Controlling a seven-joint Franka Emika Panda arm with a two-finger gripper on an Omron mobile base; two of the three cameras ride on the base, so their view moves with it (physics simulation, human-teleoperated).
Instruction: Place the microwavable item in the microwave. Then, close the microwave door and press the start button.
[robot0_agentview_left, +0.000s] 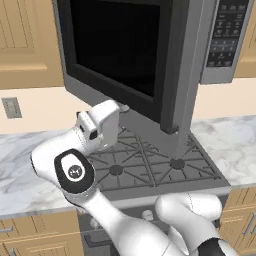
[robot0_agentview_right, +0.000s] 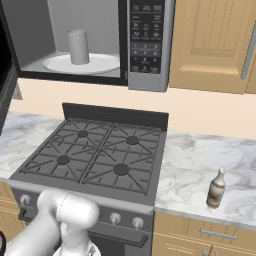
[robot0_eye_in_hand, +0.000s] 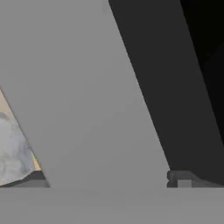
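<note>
The microwavable item (robot0_agentview_right: 78, 46), a plain grey cup, stands upright on the white turntable plate (robot0_agentview_right: 102, 64) inside the microwave (robot0_agentview_right: 102, 20). The microwave door (robot0_agentview_left: 120, 45) hangs open, swung out over the stove, its dark window facing the left base view. My gripper (robot0_agentview_left: 123, 107) is pressed close against the door's lower grey frame (robot0_agentview_left: 85, 91). It is open and holds nothing. In the hand view the grey door frame (robot0_eye_in_hand: 87, 87) is very close, with the dark window to its right and two fingertips (robot0_eye_in_hand: 183, 178) at the bottom. The button panel (robot0_agentview_right: 146, 37) is on the microwave's right.
A gas stove (robot0_agentview_right: 95, 152) with black grates lies under the microwave, with a marble counter (robot0_agentview_right: 200, 160) on both sides. A small brown-and-white bottle (robot0_agentview_right: 216, 188) stands on the right counter. Wooden cabinets (robot0_agentview_right: 210, 40) flank the microwave.
</note>
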